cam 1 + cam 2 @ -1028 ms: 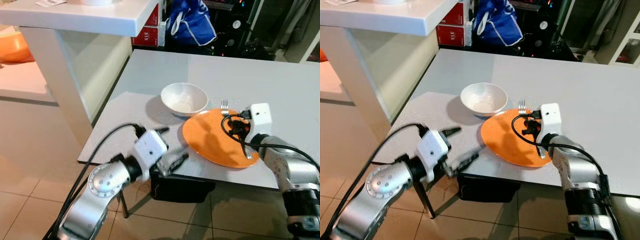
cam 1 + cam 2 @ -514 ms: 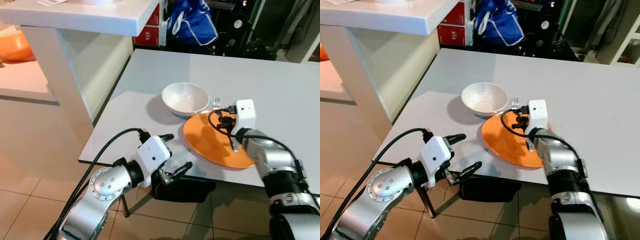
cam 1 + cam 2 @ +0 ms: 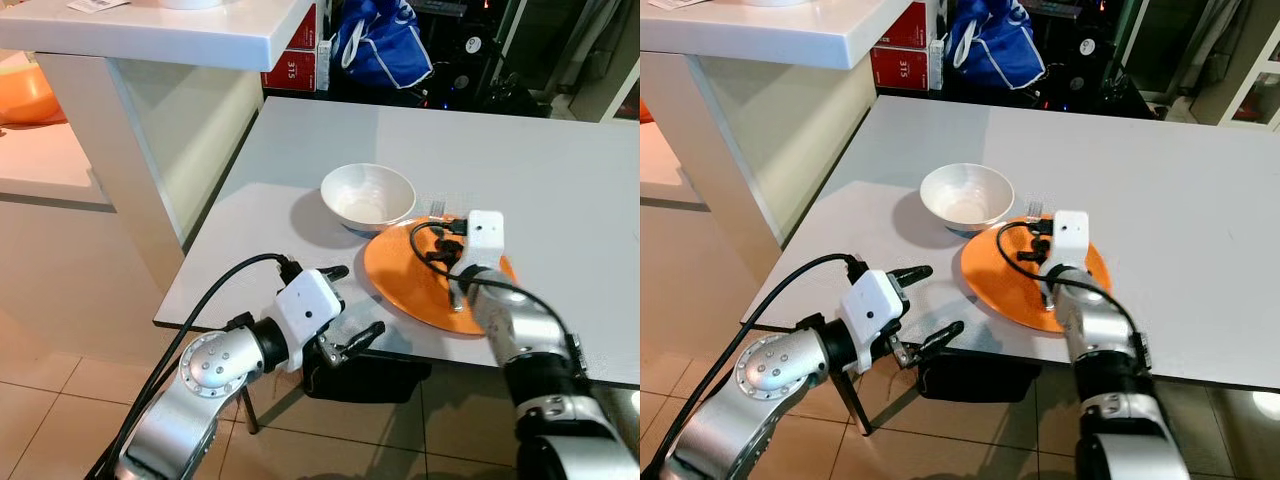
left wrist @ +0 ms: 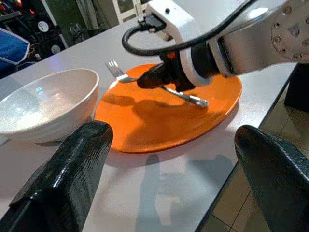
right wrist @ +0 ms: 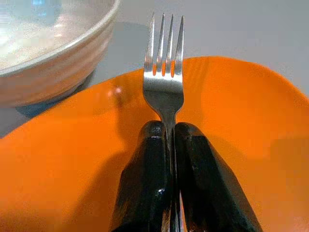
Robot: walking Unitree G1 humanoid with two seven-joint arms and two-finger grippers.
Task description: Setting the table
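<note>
An orange plate [image 3: 405, 278] lies near the front edge of the grey table [image 3: 560, 170], touching a white bowl [image 3: 367, 196] just behind it. My right gripper [image 3: 447, 268] hovers over the plate, shut on a metal fork [image 5: 164, 84] whose tines point toward the back of the table. The fork's tines [image 4: 114, 68] reach past the plate's far rim. My left gripper [image 3: 348, 306] is open at the table's front edge, left of the plate, with nothing between its fingers [image 4: 72, 179].
A white counter [image 3: 180, 40] on a thick leg stands to the left of the table. A blue bag [image 3: 385, 45] and red boxes [image 3: 295, 68] sit behind the table. A dark object [image 3: 365, 378] lies under the front edge, above tiled floor.
My right gripper has carried the fork leftward over the plate, closer to the bowl. The left gripper has hardly moved and stays open.
</note>
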